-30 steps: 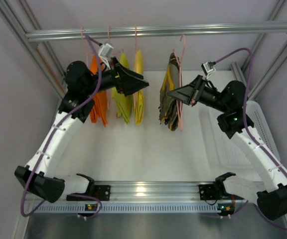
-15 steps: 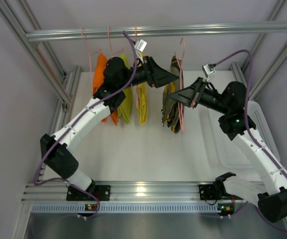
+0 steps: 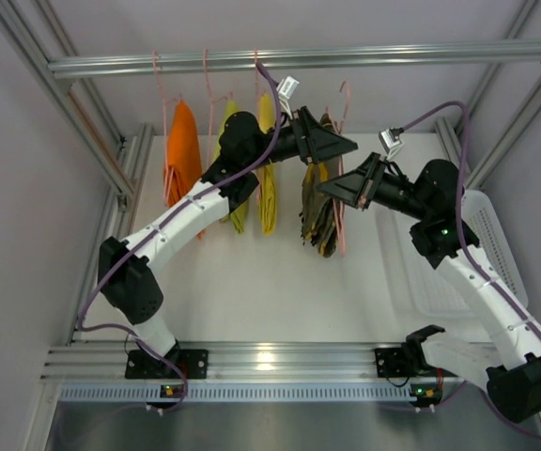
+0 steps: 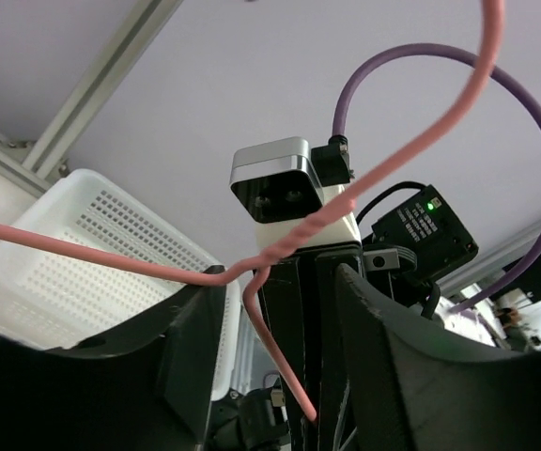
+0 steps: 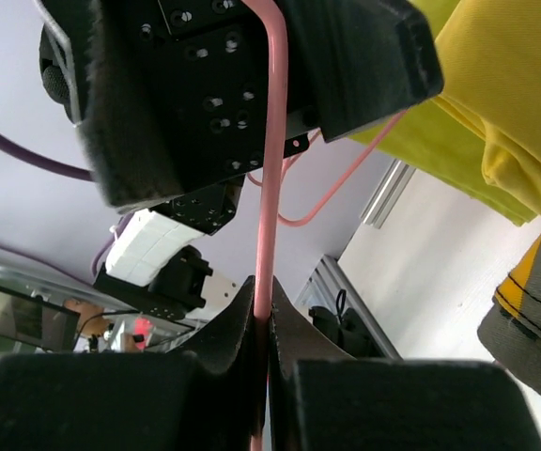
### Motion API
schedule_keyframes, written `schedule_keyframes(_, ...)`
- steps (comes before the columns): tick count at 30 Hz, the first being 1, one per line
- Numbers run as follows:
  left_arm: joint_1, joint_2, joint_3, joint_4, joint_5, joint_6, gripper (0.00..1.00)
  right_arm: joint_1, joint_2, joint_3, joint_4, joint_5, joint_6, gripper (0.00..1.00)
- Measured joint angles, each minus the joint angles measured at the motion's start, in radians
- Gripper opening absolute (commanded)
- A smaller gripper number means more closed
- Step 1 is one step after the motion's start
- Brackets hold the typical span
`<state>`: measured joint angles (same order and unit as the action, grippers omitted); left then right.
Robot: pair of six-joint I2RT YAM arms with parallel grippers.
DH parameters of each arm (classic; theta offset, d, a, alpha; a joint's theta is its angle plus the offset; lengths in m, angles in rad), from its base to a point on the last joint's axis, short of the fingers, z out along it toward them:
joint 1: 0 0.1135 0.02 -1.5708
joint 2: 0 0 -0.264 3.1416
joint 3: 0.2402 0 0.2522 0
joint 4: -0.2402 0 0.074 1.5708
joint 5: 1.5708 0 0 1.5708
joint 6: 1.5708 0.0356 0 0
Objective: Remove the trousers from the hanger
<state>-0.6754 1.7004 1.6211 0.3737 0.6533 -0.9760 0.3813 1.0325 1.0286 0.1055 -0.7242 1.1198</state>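
Two grippers at the hanger (image 5: pixel 272 141), trousers (image 3: pixel 316 214) not yet off
Right gripper (image 5: pixel 263 315) is pinched tight on the pink wire; left gripper (image 4: pixel 280 291) is half open and closing, its jaws either side of the twisted neck, gripping nothing. Beyond them the camouflage cloth hangs draped over that hanger, its hook up near the rail (image 3: pixel 299 58), whether resting on it I cannot tell. By my reading only the steadying grasp is done; seizing the cloth and drawing it free is all left

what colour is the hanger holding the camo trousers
Pale pink. The hanger shows clearest in the left wrist view.
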Motion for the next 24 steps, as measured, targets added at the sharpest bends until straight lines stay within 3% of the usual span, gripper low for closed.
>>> schedule_keyframes(6, -0.003, 0.017, 0.0, 0.018, 0.006, -0.085, 0.36, 0.0, -0.016, -0.029, 0.016, 0.011, -0.002, 0.0)
schedule_keyframes(7, -0.004, 0.017, 0.0, 0.019, 0.008, -0.095, 0.21, 0.0, -0.02, -0.034, 0.02, 0.012, -0.002, 0.0)
schedule_keyframes(8, -0.004, 0.017, 0.0, 0.018, 0.01, -0.103, 0.21, 0.0, -0.025, -0.038, 0.02, 0.012, -0.002, 0.02)
schedule_keyframes(9, -0.005, 0.017, -0.002, 0.014, 0.01, -0.104, 0.09, 0.0, -0.032, -0.04, 0.022, 0.011, -0.005, 0.05)
schedule_keyframes(10, -0.004, 0.017, -0.004, 0.011, 0.011, -0.106, 0.03, 0.0, -0.037, -0.041, 0.022, 0.013, -0.011, 0.07)
schedule_keyframes(13, -0.008, 0.013, -0.008, 0.012, 0.007, -0.126, 0.0, 0.0, -0.055, -0.042, 0.023, 0.016, -0.057, 0.12)
schedule_keyframes(15, -0.01, 0.007, -0.018, 0.011, 0.008, -0.138, 0.0, 0.0, -0.071, -0.049, 0.018, 0.018, -0.086, 0.27)
schedule_keyframes(16, -0.011, 0.003, -0.029, 0.008, 0.008, -0.148, 0.0, 0.0, -0.079, -0.05, 0.019, 0.02, -0.104, 0.46)
schedule_keyframes(17, -0.011, 0.0, -0.037, 0.007, 0.008, -0.158, 0.0, -0.002, -0.087, -0.05, 0.014, 0.022, -0.114, 0.58)
schedule_keyframes(20, -0.006, -0.003, -0.06, -0.016, 0.018, -0.185, 0.0, -0.027, -0.124, -0.031, -0.022, 0.031, -0.204, 0.83)
schedule_keyframes(22, 0.001, -0.003, -0.069, -0.032, 0.026, -0.2, 0.0, -0.069, -0.152, 0.008, -0.097, 0.053, -0.274, 0.96)
schedule_keyframes(24, 0.01, -0.003, -0.07, -0.034, 0.032, -0.21, 0.0, -0.144, -0.191, 0.035, -0.159, 0.075, -0.341, 0.96)
